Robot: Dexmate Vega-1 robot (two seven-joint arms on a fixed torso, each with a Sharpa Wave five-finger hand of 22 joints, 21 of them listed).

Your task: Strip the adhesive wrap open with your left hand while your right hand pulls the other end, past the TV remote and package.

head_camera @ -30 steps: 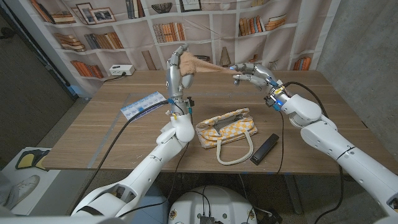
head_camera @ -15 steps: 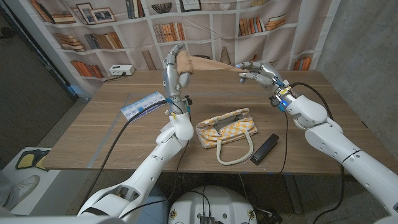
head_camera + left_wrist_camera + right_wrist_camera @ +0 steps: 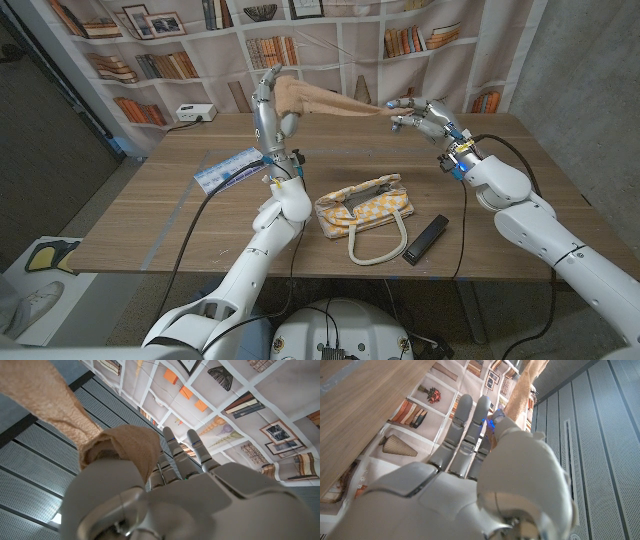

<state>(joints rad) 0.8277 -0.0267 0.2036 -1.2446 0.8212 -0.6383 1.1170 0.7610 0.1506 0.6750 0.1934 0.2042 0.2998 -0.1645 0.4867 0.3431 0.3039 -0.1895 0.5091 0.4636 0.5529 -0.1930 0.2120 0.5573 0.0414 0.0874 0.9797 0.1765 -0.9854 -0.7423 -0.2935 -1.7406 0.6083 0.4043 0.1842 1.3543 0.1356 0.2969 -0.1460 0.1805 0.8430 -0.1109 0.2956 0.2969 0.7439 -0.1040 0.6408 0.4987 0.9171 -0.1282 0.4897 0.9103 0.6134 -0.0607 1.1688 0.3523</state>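
Wooden table [image 3: 150, 215] takes up most of the head view, bookshelf backdrop [image 3: 200, 40] right behind its far edge. Both hands are up in the air above the far half of the table. Tan adhesive wrap [image 3: 330, 102] is stretched between them as a drawn-out strip, so the pull is well underway — judging by the span, maybe most of the way, though I can't tell how much wrap is left on the roll. Left hand [image 3: 268, 112] holds the bunched roll end, fingers extended with the wrap wadded around the thumb; left wrist view shows the same. Right hand [image 3: 420, 115] pinches the thin free end between thumb and fingers, other fingers spread forward. Yellow checked bag [image 3: 365, 205] — presumably the "package" — sits mid-table between the arms, handles toward the near edge. Blue-and-white packet [image 3: 228, 168] lies flat left of the left arm. Black TV remote [image 3: 425, 238] lies just beside the bag's right side, near the front edge. Left to do, as I read it: keep widening the gap until the strip is fully opened. Room: open table to the right of the right hand before the edge; left hand has free air to its left. Backdrop is close behind both hands, so pull sideways, not back. Strip runs well above the bag and remote — no snag risk there.
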